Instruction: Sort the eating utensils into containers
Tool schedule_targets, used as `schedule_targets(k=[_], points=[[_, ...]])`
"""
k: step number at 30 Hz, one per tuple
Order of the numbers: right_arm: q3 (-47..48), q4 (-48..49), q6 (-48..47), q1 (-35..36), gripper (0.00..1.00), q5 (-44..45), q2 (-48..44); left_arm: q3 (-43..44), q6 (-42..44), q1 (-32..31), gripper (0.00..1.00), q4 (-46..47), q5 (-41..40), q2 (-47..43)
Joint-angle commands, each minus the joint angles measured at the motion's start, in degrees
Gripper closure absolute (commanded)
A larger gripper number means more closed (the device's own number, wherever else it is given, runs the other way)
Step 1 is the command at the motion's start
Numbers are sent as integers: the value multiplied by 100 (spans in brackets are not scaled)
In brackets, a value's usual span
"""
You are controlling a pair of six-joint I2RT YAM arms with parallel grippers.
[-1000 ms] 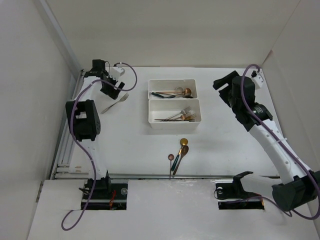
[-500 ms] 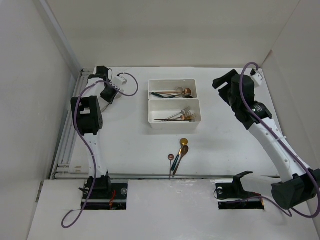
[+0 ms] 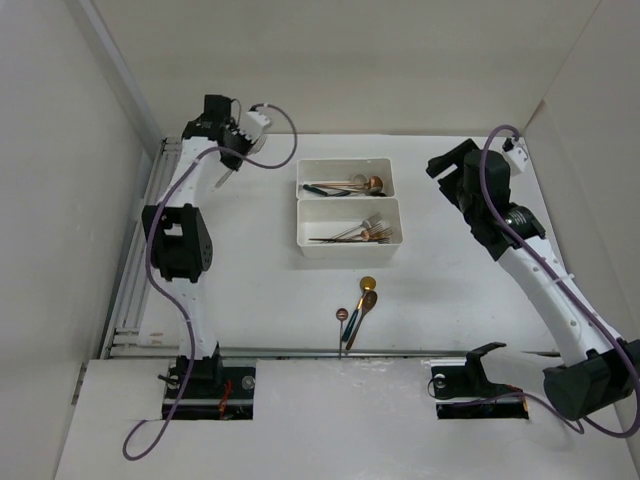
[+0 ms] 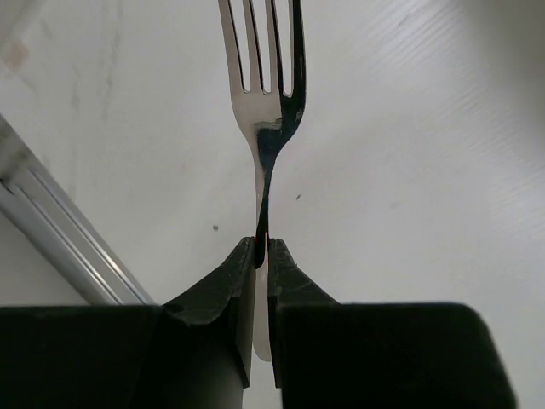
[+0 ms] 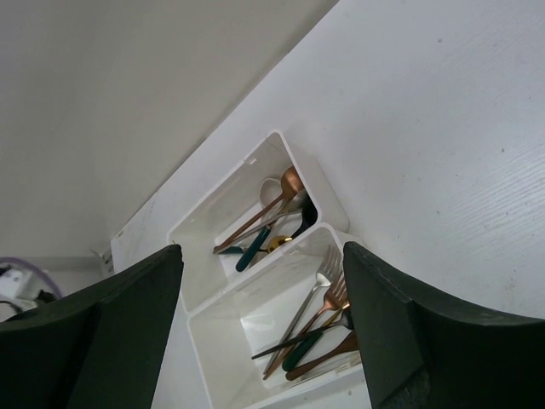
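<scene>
My left gripper (image 4: 262, 247) is shut on the handle of a silver fork (image 4: 264, 136), whose tines point away from the wrist above the white table. From above, that gripper (image 3: 226, 156) hangs over the far left corner. Two white containers stand one behind the other at the back middle. The far one (image 3: 345, 161) holds spoons (image 5: 271, 203) and the near one (image 3: 347, 252) holds forks (image 5: 317, 300). Three loose utensils lie near the front middle: a gold spoon (image 3: 367, 284), a copper spoon (image 3: 368, 299) and a small dark-handled one (image 3: 342, 316). My right gripper (image 3: 446, 166) is open and empty, raised to the right of the containers.
A metal rail (image 3: 135, 270) runs along the table's left edge, and it also shows below the held fork as the rail (image 4: 51, 221). White walls close in the left, back and right sides. Purple cables (image 3: 275, 130) loop off both wrists.
The left gripper shut on the fork that lay at the far left, then lifted it off the table toward the back wall. The right arm has not moved.
</scene>
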Motion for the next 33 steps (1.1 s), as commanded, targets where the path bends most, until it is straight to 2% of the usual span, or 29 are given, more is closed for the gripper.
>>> schedule_targets(k=[1, 3, 8, 11, 15, 18, 21, 25, 26, 27, 28, 30, 33], points=[[178, 112, -114, -30, 19, 177, -290, 199, -12, -1028, 100, 314, 272, -1406], [126, 112, -114, -30, 19, 177, -360, -100, -99, -1635, 100, 561, 413, -1985], [-6, -55, -62, -30, 19, 300, -676, 4, -618, -2541, 100, 132, 782, -1865], [-165, -108, -61, -30, 19, 370, -914, -661, -619, -2971, 100, 227, 915, -1865], [-392, -161, -9, -30, 19, 423, -1116, -1487, -480, -3367, 100, 840, 591, -1865], [-455, -213, -9, -30, 19, 476, -1248, -2025, -207, -3675, 100, 1317, -86, -1812], [-455, -336, 44, -30, 19, 476, -1302, -2211, 93, -3948, 100, 1458, -315, -1750], [-455, -398, 44, -30, 19, 528, -1433, -2519, 32, -4071, 75, 1941, -868, -1698], [-455, -398, 44, -30, 19, 528, -1433, -2519, -21, -4071, 53, 2064, -1122, -1698], [-455, -459, 44, -30, 19, 528, -1433, -2519, -195, -4123, 43, 2065, -1229, -1698], [-455, -460, 44, -30, 19, 580, -1494, -2432, -301, -4124, 37, 2065, -1325, -1698], [-455, -512, 44, -30, 19, 581, -1547, -2204, -530, -4124, 30, 2065, -1553, -1698], [-507, -512, 44, -30, 19, 581, -1548, -1668, -1249, -4062, 29, 2118, -1957, -1811]])
